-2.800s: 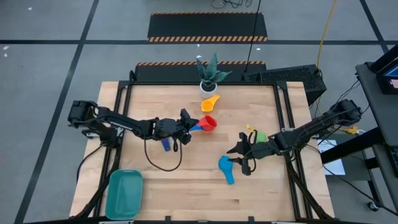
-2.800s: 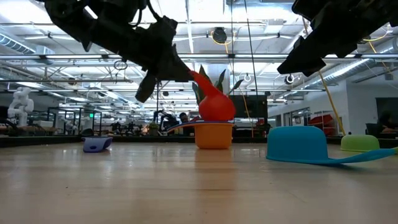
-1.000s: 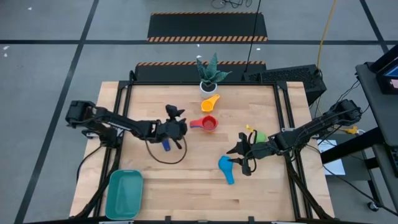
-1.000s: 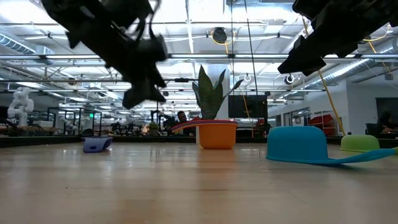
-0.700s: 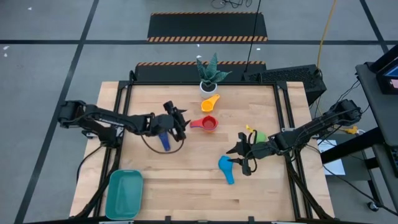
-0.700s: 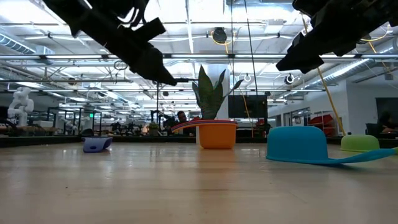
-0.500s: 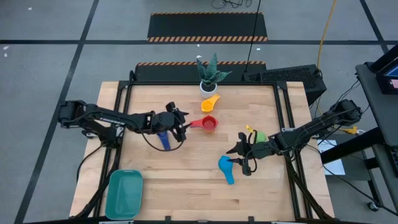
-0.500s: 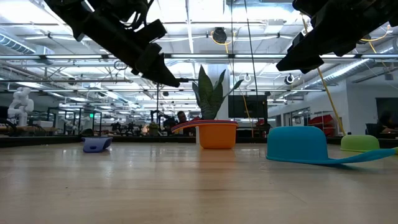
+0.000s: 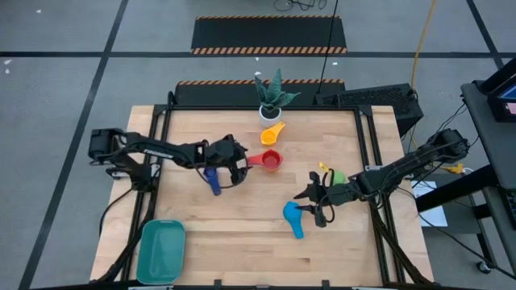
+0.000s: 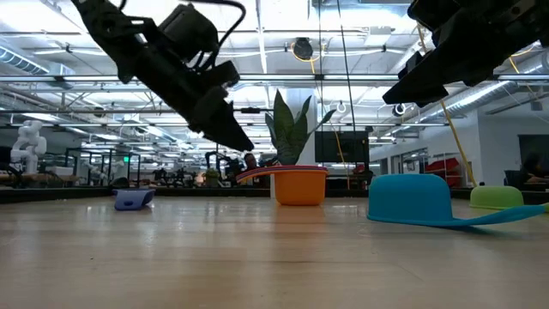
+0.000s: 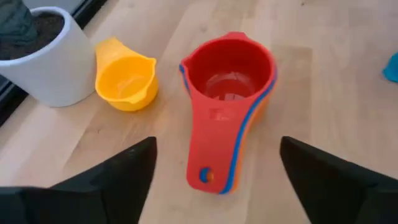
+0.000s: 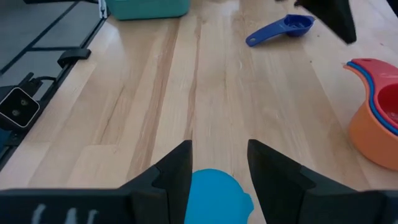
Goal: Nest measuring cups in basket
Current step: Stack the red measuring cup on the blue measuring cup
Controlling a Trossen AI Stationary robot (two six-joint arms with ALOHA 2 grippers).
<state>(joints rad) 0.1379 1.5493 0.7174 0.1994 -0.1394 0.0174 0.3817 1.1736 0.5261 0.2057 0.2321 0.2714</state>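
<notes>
Hovering open-fingered at nine o'clock of the red-topped cup stack [image 11: 227, 81], the left gripper [image 9: 234, 161] needed to straddle its handle squarely; the right gripper [image 9: 313, 201], part-open and empty, waited above the light-blue cup [image 9: 292, 216].

The wooden table [image 9: 242, 234] bears measuring cups [image 9: 271, 159], a basket [image 9: 161, 250] and a plant pot [image 9: 268, 112].

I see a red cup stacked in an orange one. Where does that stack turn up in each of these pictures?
High view: the red cup sits mid-table, just below the plant pot.
Low view: only its rim shows, centre, before the plant.
Left wrist view: centre, beside the pot.
Right wrist view: at the right edge.
Shared landmark: the light-blue cup.
</notes>
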